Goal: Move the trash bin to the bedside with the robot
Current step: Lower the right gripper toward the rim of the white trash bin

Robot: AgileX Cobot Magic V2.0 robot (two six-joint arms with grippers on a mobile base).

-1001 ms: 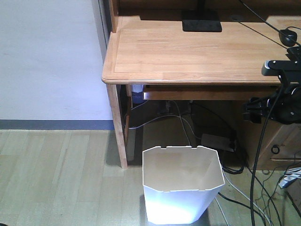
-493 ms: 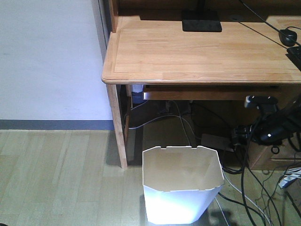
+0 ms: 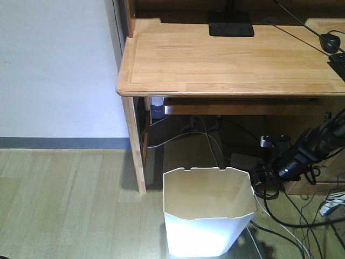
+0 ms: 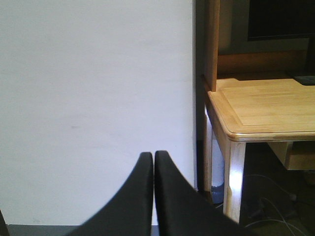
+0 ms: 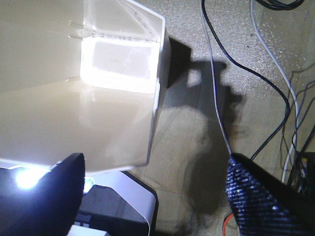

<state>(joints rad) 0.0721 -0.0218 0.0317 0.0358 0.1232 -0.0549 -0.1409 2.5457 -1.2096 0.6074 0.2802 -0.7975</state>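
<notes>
Trash bin [image 3: 205, 234] stands upright on the plank floor [image 3: 64, 205], just in front of the desk [image 3: 226, 59] and right of its front corner leg [image 3: 135, 145]. White plastic, eight-sided notched rim, walls tapering downward, cream inside. Right gripper [image 5: 155, 162] hangs low before the desk, close to the bin, fingers spread wide, gripping nothing. Left gripper [image 4: 153, 156] faces the wall [image 4: 98, 98] left of the desk, fingers pressed together, empty.

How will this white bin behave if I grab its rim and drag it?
The trash bin looks empty and thin-walled: probably light, with a rim that may flex when pinched. It tapers downward, so a high push could tip it. It should slide easily on the wood floor.
</notes>
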